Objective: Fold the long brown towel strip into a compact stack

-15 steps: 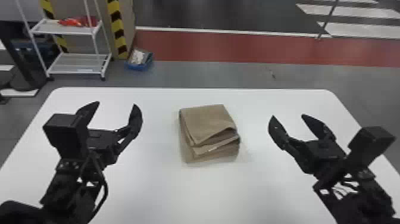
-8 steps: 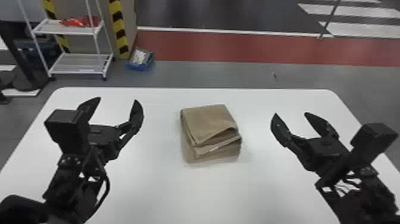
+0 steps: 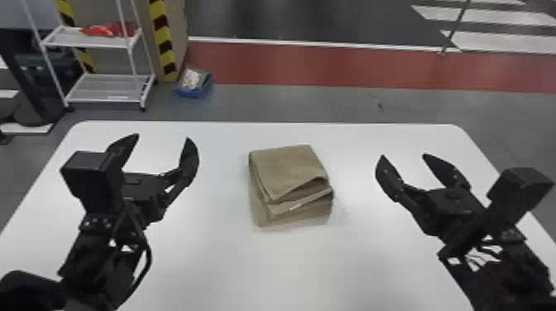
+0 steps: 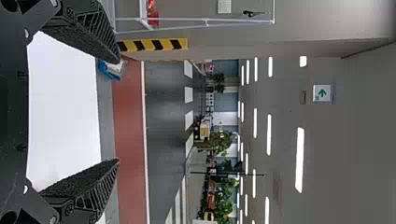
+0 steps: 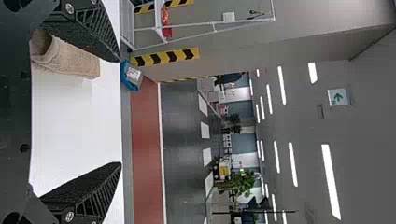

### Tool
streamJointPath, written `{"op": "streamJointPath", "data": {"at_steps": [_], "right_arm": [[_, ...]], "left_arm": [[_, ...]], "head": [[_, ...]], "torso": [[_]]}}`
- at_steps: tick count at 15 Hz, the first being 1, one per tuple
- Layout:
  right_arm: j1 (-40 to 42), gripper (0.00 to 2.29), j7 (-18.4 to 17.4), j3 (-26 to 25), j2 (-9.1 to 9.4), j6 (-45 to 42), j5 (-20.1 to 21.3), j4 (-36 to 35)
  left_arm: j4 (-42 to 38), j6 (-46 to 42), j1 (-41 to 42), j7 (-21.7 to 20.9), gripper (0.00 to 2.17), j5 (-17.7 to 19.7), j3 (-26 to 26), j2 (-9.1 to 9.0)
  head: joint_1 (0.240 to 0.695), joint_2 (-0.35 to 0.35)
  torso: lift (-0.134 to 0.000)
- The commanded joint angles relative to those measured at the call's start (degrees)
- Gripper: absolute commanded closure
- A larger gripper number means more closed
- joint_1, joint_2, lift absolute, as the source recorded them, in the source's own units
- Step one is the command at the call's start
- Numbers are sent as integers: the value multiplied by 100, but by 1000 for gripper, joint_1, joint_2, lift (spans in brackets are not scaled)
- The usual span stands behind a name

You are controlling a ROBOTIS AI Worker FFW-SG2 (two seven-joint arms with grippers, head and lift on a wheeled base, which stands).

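In the middle of the white table point(image 3: 223, 264), we see the brown towel strip point(image 3: 289, 171) lying folded into a small stack of several layers. Its top layer slants over the near side, where the lower layers show uneven edges, and a narrow pale edge runs across them. To the left of the towel, well apart from it, we have our left gripper point(image 3: 163, 137) above the table, its two black fingers spread wide. To the right, also apart from the towel, we hold our right gripper point(image 3: 404, 155) over the table with its fingers parted just as plainly. From the right wrist we see the towel's layered side, with a rounded fold at one end, partly behind one finger.

Beyond the table's far edge, on the left, we see a white rack point(image 3: 111, 89) with a red item point(image 3: 101, 30) on its upper shelf. Beside the rack stands a yellow-and-black striped post point(image 3: 162, 39), and near its foot a blue bin point(image 3: 192, 92) sits on the floor. Farther right, we see a red floor band point(image 3: 331, 62) running across behind the table.
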Motion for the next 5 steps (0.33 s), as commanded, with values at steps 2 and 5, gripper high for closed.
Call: {"op": "streamJointPath", "data": {"at_steps": [2,5], "right_arm": [[7,103,7,-16,14,28,-24,-43],[7,113,7,-7,32,10,-7,-34]], "left_arm": [[14,-26,2,2,157,2,-10,20],[5,-97,20,2,157,2,-36,38]], "head": [[695,-88],[695,-88]], "torso": [[-125],[-125]]}}
